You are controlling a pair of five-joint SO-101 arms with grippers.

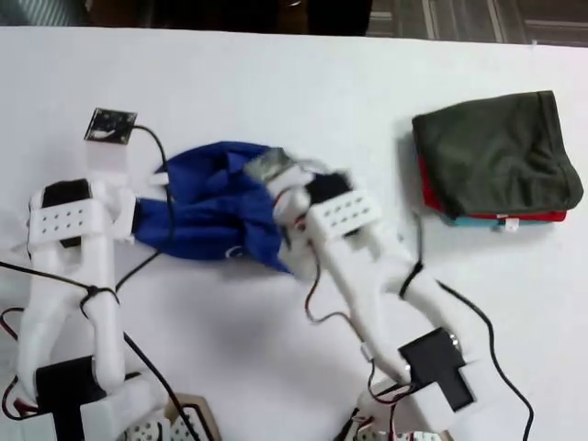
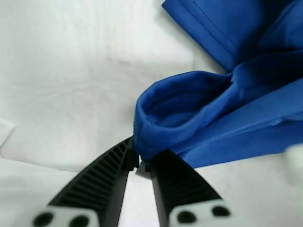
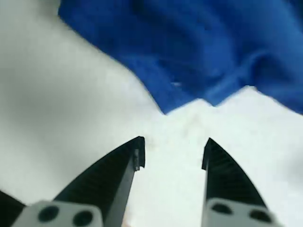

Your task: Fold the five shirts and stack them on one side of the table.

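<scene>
The blue shirt (image 1: 216, 207) lies bunched at centre left of the tabletop (image 1: 276, 83), not yet folded, while a stack of folded shirts (image 1: 496, 156) sits at the upper right. The left hand (image 2: 143, 158) is clamped on a rolled edge of the blue cloth. The right hand (image 3: 173, 144) hangs open just short of the shirt's near edge. The step in hand looks like spreading the shirt flat, so next the right hand likely needs to pinch an edge and draw it out against the left's hold.

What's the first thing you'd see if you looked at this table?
A crumpled blue shirt lies in the middle of the table, the left hand pinching its edge and the right hand open beside it. A pile of folded shirts, dark green on top, sits at the right side.
</scene>
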